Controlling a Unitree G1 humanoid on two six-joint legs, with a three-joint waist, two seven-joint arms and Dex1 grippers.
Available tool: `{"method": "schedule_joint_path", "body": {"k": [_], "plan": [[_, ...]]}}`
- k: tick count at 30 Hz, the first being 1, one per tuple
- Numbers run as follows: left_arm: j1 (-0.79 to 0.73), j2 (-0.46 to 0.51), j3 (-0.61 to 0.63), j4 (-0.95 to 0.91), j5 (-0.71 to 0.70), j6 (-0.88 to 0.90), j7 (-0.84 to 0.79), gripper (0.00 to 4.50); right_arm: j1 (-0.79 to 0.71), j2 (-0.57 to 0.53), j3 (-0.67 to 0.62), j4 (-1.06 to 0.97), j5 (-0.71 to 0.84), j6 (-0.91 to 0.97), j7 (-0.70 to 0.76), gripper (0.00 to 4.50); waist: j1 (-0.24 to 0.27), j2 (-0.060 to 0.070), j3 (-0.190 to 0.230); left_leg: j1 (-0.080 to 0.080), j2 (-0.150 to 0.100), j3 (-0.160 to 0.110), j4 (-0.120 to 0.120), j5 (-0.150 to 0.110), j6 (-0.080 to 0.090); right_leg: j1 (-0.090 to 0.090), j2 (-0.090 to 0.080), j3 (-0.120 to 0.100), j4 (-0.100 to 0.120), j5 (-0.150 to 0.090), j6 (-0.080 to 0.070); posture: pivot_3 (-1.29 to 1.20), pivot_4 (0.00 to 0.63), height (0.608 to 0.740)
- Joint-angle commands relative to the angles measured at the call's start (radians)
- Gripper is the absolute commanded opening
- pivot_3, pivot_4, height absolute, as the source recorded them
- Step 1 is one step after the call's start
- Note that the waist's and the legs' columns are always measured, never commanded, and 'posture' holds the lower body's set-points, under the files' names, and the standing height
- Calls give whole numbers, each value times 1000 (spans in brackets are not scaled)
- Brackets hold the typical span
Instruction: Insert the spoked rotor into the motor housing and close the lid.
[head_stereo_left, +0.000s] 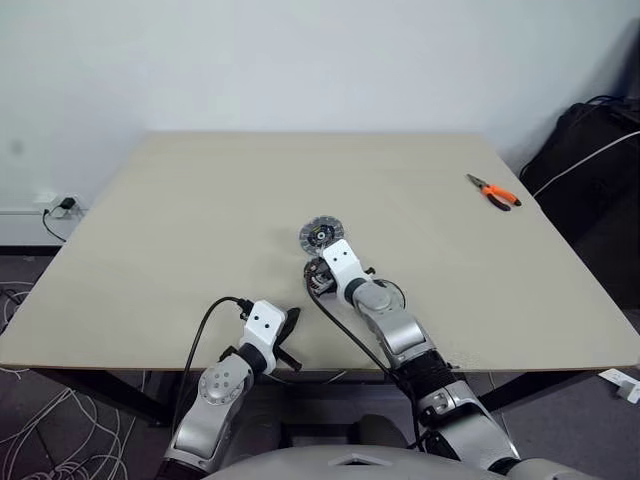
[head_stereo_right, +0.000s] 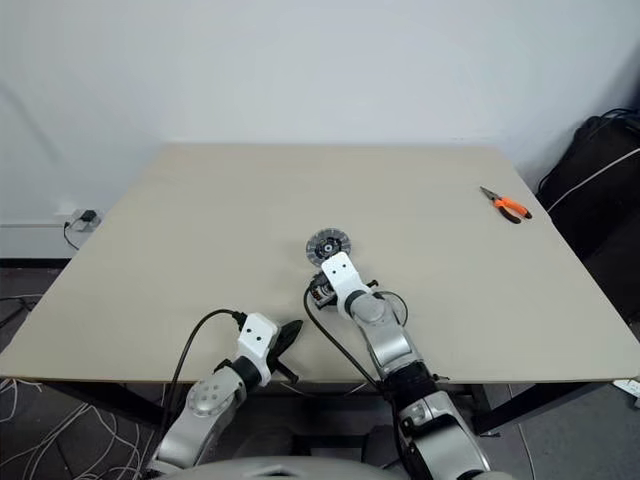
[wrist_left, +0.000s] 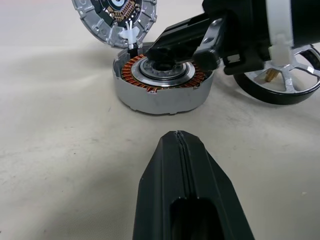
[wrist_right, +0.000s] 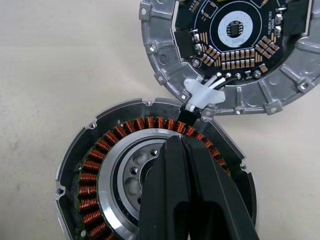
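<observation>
Lid (wrist_right: 235, 55) circuit-board markings unreadable

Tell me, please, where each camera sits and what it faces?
Head eye views: high on the head, looking down over the table; both arms show.
Left wrist view: along the shut left gripper towards the motor housing; the right gripper shows too.
Right wrist view: above the housing, shut fingers in front.
Both wrist views share the lid.
</observation>
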Motion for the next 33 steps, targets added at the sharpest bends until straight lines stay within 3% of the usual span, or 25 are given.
{"method": "schedule_joint_path", "body": {"k": [1,11,24,33], "plan": [[-6,0,6,-54,-8,-9,4,0,-2,-1,-20,-10,8,-7,2,41,0,0,0,0,0,0,0,0,0,0,0,0,0,0,0,0,0,740],[-13,1,2,-48,-10,-7,-3,0,10,21,-39,-161,47,-3,15,41,0,1,0,-1,0,0,0,0,0,-1,0,0,-1,0,0,0,0,740],[-17,-1,6,-45,-9,-12,-2,0,29,-20,-38,-6,17,96,10,41,0,0,-1,0,0,0,-1,0,0,-1,0,0,-1,0,0,0,0,740],[-26,-3,3,-36,-7,-13,-5,0,34,-6,-55,-128,39,35,14,41,0,0,-3,2,0,0,-1,0,0,1,0,0,0,1,-1,0,0,740]]}}
